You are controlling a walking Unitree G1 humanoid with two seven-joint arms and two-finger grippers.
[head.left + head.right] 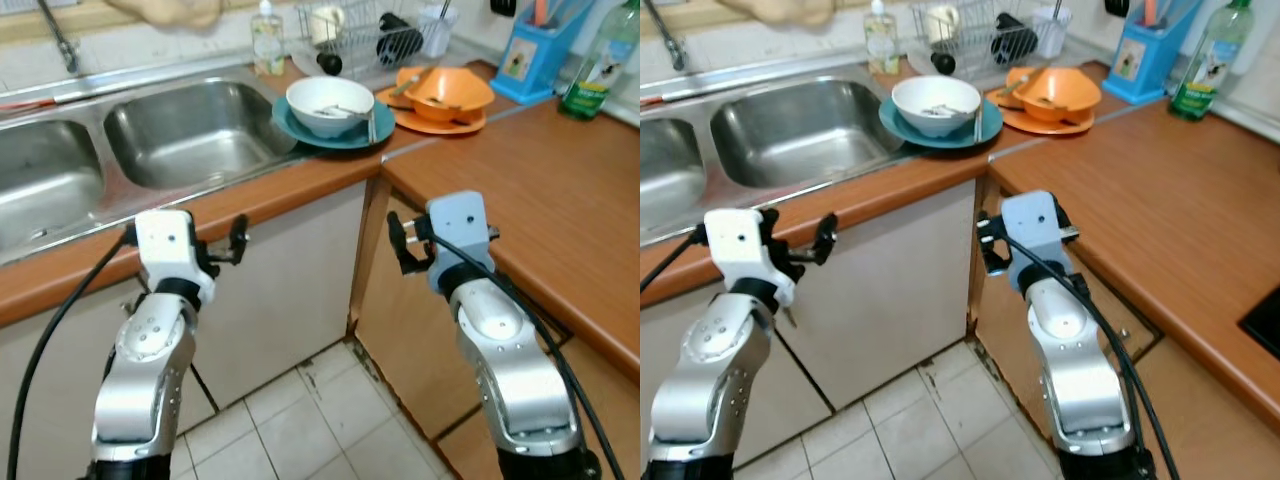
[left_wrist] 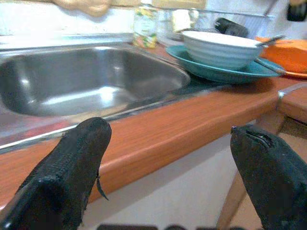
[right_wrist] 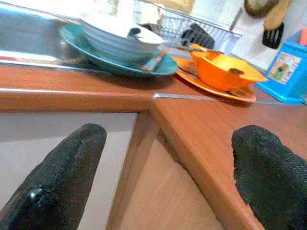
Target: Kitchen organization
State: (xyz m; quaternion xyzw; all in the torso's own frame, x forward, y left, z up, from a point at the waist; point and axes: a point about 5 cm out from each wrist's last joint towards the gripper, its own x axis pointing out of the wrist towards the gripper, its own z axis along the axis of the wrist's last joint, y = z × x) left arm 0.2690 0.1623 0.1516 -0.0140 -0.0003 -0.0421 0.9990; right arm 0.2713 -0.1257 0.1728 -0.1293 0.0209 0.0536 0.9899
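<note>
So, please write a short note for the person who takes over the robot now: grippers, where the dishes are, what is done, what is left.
Left gripper: open, holding nothing, raised before the counter edge by the sink.
Right gripper: open, holding nothing, raised at the counter corner.
Dishes: white bowl on teal plate beside the sink; orange bowl on orange plate next to it; drying rack behind them, with a few items.
Done: nothing picked up, as far as things lie.
Left: both dish stacks seem still to be sorted.
</note>
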